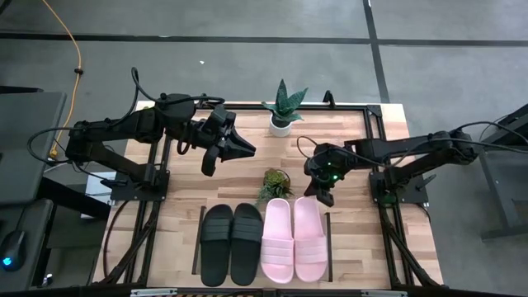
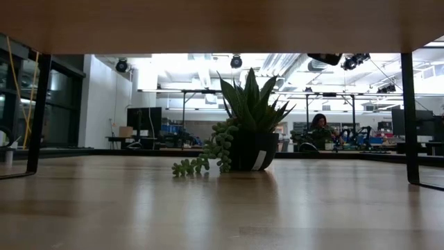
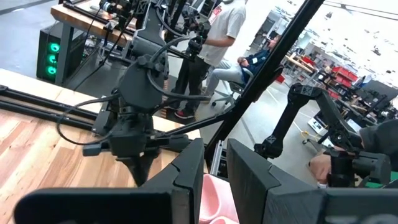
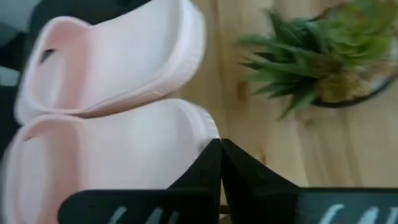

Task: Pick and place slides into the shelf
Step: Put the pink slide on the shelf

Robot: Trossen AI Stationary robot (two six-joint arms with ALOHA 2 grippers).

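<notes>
Place: I work in a robotics lab, open-plan.
Floor: grey concrete around my plank table.
Behind me: rows of workbenches, monitors, ceiling lights.
Company: a seated person, another robot arm.

Four slides abreast on the shelf at table's 6 o'clock edge: two black slides left, two pink slides right. Small plant just behind the row at centre; taller plant at 12 o'clock. Left gripper at 10 o'clock; right gripper just behind the rightmost slide.
</notes>
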